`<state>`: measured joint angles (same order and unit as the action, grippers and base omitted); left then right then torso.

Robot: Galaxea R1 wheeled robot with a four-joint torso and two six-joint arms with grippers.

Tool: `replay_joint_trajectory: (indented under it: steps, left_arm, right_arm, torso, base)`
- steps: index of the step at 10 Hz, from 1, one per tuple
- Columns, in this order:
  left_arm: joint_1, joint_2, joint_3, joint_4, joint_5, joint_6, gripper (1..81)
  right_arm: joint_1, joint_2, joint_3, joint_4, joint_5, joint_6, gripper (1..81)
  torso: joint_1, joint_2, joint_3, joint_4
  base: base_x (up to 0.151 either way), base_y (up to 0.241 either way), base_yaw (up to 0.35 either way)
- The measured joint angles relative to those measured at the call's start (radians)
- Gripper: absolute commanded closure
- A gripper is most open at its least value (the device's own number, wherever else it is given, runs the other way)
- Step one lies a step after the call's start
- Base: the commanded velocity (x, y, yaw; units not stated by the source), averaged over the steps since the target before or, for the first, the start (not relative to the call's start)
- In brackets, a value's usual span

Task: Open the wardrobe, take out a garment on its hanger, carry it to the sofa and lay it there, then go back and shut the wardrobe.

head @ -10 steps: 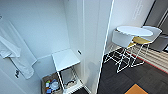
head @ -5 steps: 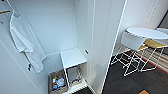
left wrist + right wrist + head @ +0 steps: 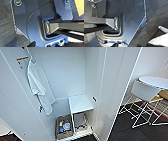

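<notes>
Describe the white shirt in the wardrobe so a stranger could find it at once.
Start at the open wardrobe. Inside, high up toward the left, the white shirt hangs from a hanger, its hem dropping toward the basket on the floor. It is the one hanging piece of cloth there; the white shelf beside it is flat and hard.

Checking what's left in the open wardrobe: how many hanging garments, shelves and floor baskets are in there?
Hanging garments: 1, the white shirt
Shelves: 1, the white shelf
Baskets: 1, the basket of small items on the wardrobe floor
Total: 3
</notes>
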<state>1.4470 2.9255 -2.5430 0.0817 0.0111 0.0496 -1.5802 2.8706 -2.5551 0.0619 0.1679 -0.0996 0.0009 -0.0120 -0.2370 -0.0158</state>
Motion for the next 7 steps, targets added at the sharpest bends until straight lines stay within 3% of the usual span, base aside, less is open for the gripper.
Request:
replay_joint_trajectory:
  steps: [7]
  left_arm:
    - [0.002,0.008,0.000,0.000,0.002,0.000,1.0]
  right_arm:
    - [0.001,0.004,-0.004,-0.001,0.001,-0.002,1.0]
  torso:
    - [0.000,0.000,0.000,0.000]
  base:
    - [0.000,0.000,0.232]
